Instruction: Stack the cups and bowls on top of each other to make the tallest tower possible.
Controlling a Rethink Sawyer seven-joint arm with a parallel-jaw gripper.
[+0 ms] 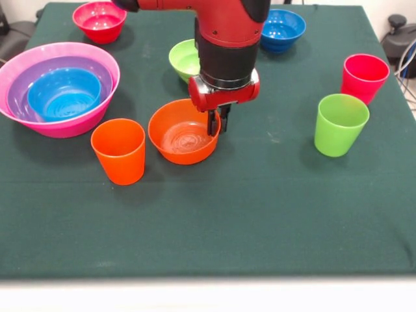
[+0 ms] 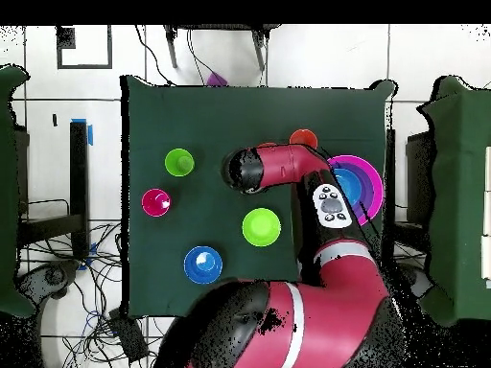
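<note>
My gripper [image 1: 219, 127] reaches down onto the right rim of the orange bowl [image 1: 179, 133], which rests on the table; the fingers straddle the rim, close together. The orange cup [image 1: 119, 151] stands upright just left of that bowl. At the left, the pink bowl [image 1: 60, 129] holds the purple bowl [image 1: 19, 88] and the light blue bowl [image 1: 64, 94], nested. The lime green cup [image 1: 339, 123] and the red-pink cup [image 1: 364, 77] stand at the right. The lime green bowl [image 1: 183, 60] sits behind my arm. In the overhead view my arm hides the orange bowl.
The dark blue bowl [image 1: 283, 29] and the red-pink bowl [image 1: 99, 21] sit near the table's far edge. The dark green cloth [image 1: 214, 221] covers the table. In the overhead view, cables lie on the floor [image 2: 67, 278] beside the table.
</note>
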